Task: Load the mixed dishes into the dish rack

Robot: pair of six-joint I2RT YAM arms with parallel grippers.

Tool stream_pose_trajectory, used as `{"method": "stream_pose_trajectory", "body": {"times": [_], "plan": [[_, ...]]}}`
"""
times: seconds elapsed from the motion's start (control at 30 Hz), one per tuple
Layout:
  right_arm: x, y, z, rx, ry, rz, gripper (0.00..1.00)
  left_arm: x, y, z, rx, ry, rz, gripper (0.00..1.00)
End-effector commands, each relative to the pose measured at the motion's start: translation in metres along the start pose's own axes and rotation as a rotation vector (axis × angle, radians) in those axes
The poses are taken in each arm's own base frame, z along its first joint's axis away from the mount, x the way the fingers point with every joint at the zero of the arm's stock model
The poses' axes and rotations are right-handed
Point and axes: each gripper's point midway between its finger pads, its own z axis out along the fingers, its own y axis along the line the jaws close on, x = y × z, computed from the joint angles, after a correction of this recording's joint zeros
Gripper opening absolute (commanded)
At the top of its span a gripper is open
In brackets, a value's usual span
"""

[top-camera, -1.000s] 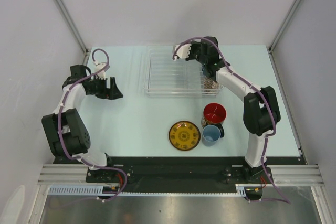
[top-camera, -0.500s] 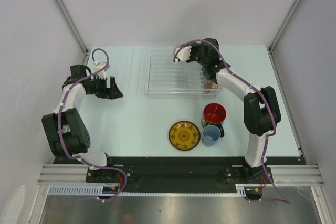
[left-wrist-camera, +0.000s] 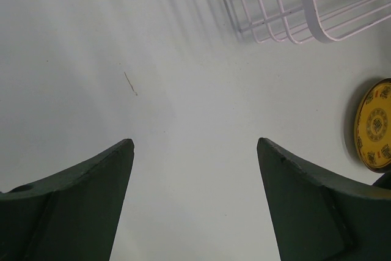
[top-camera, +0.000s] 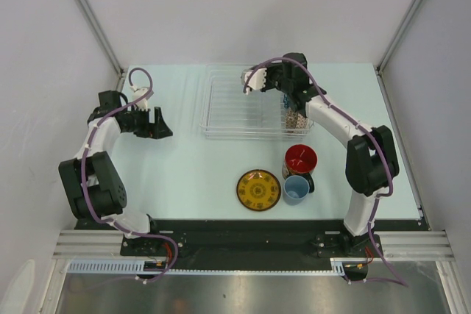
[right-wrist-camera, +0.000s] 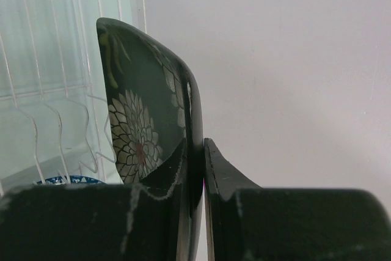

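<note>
Two cups [top-camera: 300, 158] [top-camera: 296, 190], two bowls [top-camera: 296, 119] [right-wrist-camera: 67, 180], two plates [top-camera: 258, 190] [right-wrist-camera: 146, 114], one rack [top-camera: 228, 108]

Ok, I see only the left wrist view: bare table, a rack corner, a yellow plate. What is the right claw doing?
Observer: The right claw is shut on the rim of the black square floral plate.
Operator: Where is it?
Observer: Above the far side of the dish rack, in the top view.
Operator: Any cups outside the rack?
Observer: Two on the table, the red-inside cup and the light blue cup, right of the round yellow dark-rimmed plate.
</note>
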Motion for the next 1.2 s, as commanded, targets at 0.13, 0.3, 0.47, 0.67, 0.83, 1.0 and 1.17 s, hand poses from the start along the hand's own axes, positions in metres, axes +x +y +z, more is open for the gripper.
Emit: {"method": "stream_pose_trajectory", "body": {"times": [0.13, 0.3, 0.47, 0.67, 0.83, 1.0, 1.17], "plan": [[0.002, 0.014, 0.005, -0.023, -0.022, 0.073, 0.0, -0.011, 0.001, -0.002, 0.009, -0.037, 0.022, 0.87], [0.021, 0.018, 0.009, 0.025, 0.02, 0.095, 0.0, -0.01, 0.003, 0.0, 0.01, -0.032, 0.011, 0.87], [0.033, -0.011, 0.001, 0.11, 0.046, 0.05, 0.0, -0.01, 0.004, 0.001, 0.007, -0.028, 0.009, 0.87], [0.053, 0.018, 0.007, 0.018, 0.082, 0.073, 0.0, -0.012, 0.004, 0.0, 0.006, -0.031, 0.012, 0.87], [0.052, 0.036, 0.018, -0.018, 0.072, 0.07, 0.0, -0.01, 0.005, 0.001, 0.005, -0.025, 0.008, 0.87], [0.042, 0.051, 0.029, -0.047, 0.05, 0.048, 0.0, -0.011, 0.006, 0.002, 0.004, -0.03, 0.002, 0.87], [0.035, 0.064, 0.038, -0.056, 0.062, 0.055, 0.1, -0.011, 0.005, 0.003, 0.009, -0.032, 0.001, 0.86]]}}
